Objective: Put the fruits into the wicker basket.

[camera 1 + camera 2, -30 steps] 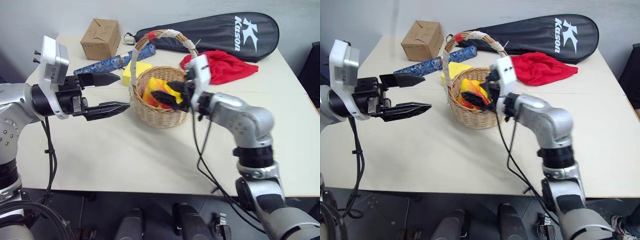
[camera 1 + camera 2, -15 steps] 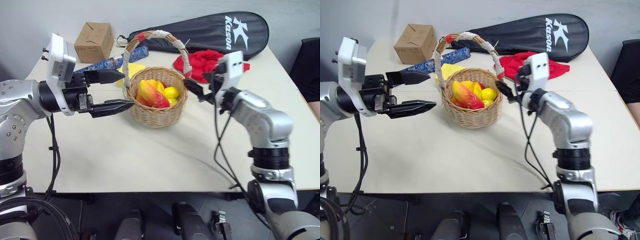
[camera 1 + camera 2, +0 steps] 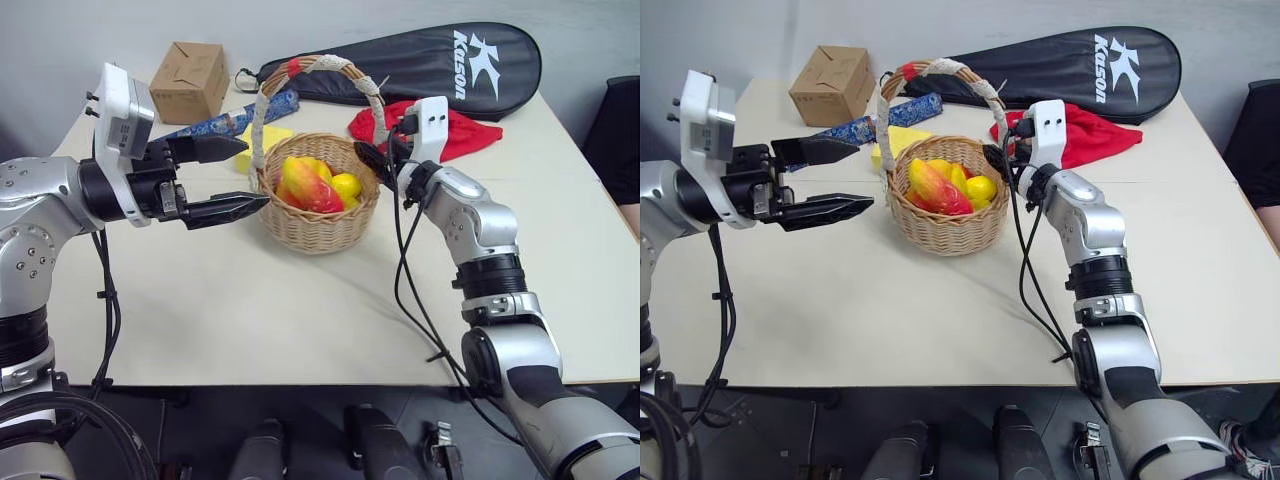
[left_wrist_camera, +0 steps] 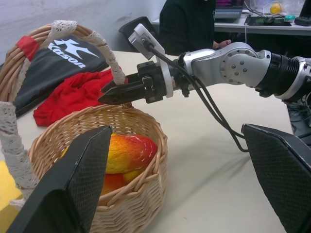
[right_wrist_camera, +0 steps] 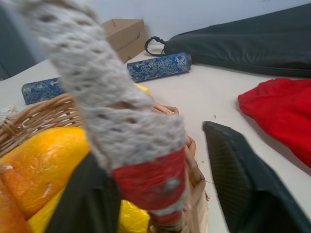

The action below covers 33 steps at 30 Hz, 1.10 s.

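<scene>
The wicker basket (image 3: 318,215) stands mid-table with its taped handle (image 3: 320,65) arching over it. Inside lie the fruits: an orange-red mango (image 3: 305,185) and a yellow lemon (image 3: 346,185), with more yellow fruit half hidden beneath. My right gripper (image 3: 372,158) is at the basket's right rim, closing on the handle's base. In the right wrist view the red and white taped handle base (image 5: 146,179) sits between its fingers (image 5: 243,184). My left gripper (image 3: 252,175) hovers level just left of the basket, open and holding nothing.
Behind the basket lie a yellow sponge block (image 3: 262,140), a blue patterned tube (image 3: 225,122), a cardboard box (image 3: 190,80), a red cloth (image 3: 450,130) and a black racket bag (image 3: 430,60). A person in dark clothes (image 4: 194,24) sits beyond the table's right side.
My right gripper came out of the basket, swung to its right side, then moved onto the handle's base and narrowed its fingers there. The left gripper held its place.
</scene>
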Each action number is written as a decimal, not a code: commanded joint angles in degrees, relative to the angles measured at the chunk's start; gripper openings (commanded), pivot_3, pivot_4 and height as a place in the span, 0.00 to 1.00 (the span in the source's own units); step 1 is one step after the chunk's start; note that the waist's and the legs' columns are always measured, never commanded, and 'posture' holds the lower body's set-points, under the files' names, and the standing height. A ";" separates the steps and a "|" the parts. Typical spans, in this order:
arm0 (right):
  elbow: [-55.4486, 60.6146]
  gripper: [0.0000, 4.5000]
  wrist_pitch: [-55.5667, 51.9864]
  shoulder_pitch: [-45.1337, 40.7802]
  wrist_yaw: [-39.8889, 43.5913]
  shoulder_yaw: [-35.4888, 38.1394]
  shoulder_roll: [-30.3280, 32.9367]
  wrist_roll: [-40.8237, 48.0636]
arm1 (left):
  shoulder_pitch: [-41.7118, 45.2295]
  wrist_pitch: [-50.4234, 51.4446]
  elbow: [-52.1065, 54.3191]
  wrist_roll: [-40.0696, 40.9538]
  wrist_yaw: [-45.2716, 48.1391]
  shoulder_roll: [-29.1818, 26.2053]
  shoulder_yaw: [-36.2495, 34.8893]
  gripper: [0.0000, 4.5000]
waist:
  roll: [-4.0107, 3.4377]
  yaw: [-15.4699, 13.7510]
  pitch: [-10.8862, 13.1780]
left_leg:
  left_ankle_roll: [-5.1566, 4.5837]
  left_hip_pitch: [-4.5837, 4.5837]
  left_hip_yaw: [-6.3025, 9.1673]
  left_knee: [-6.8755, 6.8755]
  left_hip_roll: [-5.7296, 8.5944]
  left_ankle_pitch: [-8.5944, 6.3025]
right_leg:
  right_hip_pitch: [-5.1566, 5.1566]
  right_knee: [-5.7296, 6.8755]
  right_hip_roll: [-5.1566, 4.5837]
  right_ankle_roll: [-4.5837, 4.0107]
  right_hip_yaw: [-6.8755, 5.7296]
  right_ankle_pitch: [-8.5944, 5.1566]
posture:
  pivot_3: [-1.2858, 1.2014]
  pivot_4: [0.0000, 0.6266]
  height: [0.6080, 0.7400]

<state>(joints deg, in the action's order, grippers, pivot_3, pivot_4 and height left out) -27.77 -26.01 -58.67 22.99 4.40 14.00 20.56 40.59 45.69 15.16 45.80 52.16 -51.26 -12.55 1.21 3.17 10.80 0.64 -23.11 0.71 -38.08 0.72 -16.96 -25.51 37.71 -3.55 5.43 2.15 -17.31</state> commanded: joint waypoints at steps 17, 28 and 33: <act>41.47 0.06 -15.94 27.11 2.05 27.06 28.05 9.51 | 7.53 -7.23 -7.84 -4.30 4.47 9.19 6.86 1.00 | 0.00 -2.95 0.00 | -0.25 -0.15 0.04 -0.08 0.08 -0.12 | 0.02 -0.12 0.00 0.02 -0.12 0.01 | 0.52 0.24 1.00; 50.40 0.27 -14.15 47.59 0.94 32.95 24.76 10.66 | 9.58 -9.16 -10.91 -5.64 8.19 15.04 9.89 1.00 | -0.01 -1.54 0.00 | -0.37 0.34 -0.52 -0.05 0.04 -0.12 | 0.05 0.05 0.10 0.03 0.23 0.02 | 0.52 0.24 1.00; 53.94 0.67 -18.06 55.69 7.48 39.20 27.96 17.40 | 10.79 -7.86 -12.99 -5.84 10.07 15.31 11.01 1.00 | -0.01 -1.81 -0.01 | -0.38 0.42 -0.57 -0.03 0.03 -0.12 | 0.09 0.06 0.11 0.04 0.47 0.02 | 0.52 0.24 1.00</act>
<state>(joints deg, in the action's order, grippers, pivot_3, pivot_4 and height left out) 22.62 -43.15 -5.19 26.71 39.50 39.09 35.22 50.27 37.70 2.04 39.78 61.23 -35.61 -1.07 1.20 1.36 10.80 0.26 -22.69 0.13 -38.12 0.75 -17.08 -25.42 37.75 -3.44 5.47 2.64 -17.29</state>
